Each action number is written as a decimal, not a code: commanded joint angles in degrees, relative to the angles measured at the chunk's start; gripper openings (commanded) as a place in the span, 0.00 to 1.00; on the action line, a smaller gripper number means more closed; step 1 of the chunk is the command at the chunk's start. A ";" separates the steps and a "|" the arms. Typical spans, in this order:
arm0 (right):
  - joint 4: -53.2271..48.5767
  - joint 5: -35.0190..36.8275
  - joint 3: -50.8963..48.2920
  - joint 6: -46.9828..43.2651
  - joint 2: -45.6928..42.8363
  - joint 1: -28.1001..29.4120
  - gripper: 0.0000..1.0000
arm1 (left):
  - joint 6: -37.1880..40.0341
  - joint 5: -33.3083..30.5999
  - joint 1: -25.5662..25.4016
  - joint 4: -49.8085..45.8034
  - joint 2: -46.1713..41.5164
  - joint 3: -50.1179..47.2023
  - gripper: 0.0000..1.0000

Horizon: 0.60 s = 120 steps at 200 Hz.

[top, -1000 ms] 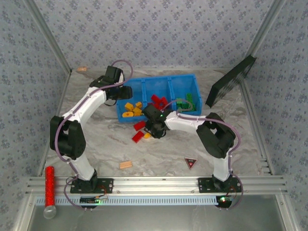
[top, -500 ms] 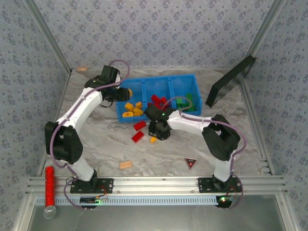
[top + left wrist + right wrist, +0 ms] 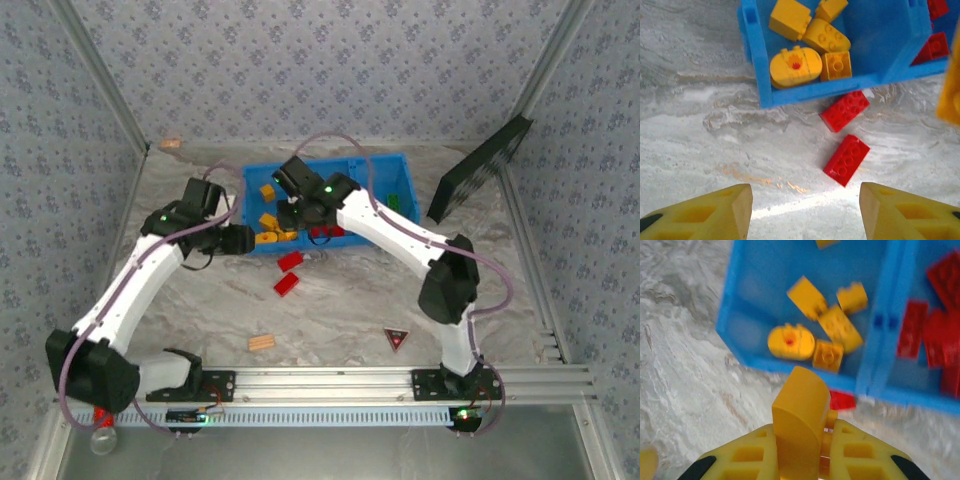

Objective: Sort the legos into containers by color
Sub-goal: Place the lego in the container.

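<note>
The blue bin [image 3: 385,165] stands at the back centre of the table. Its left compartment holds several yellow legos [image 3: 270,225] [image 3: 796,66] [image 3: 790,341], and red ones [image 3: 940,350] lie in the middle one. My right gripper [image 3: 300,210] [image 3: 802,440] hovers over the bin's front left part, shut on a yellow curved lego [image 3: 800,415]. Two red legos [image 3: 291,261] [image 3: 286,284] lie on the table just in front of the bin, also seen from the left wrist [image 3: 844,110] [image 3: 846,159]. My left gripper [image 3: 235,240] [image 3: 805,200] is open and holds nothing, left of the bin's front corner.
A tan wooden piece [image 3: 262,343] and a dark triangle [image 3: 397,338] lie near the front of the table. A black panel [image 3: 480,170] leans at the back right. A small tan piece [image 3: 171,144] sits at the back left corner. Patterned walls enclose three sides.
My right gripper rose from the table in front of the bin and carried the yellow lego back over the left compartment. My left arm drew back from the bin's left side toward the front.
</note>
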 commanded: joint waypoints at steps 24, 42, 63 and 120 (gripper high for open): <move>-4.59 4.41 17.29 -15.21 13.87 -0.25 0.14 | 1.04 3.06 -0.76 -1.35 -7.36 -6.38 0.61; -6.20 5.56 23.65 -17.87 18.62 -0.32 0.15 | 0.71 1.98 -2.64 -1.48 -8.07 -8.76 0.61; -5.33 6.09 26.88 -20.93 22.30 -0.50 0.15 | -1.08 0.85 -5.99 0.93 -10.03 -12.00 0.64; -2.27 5.10 26.83 -22.80 28.22 -1.98 0.18 | -6.41 -1.90 -14.06 7.76 -12.36 -20.42 0.70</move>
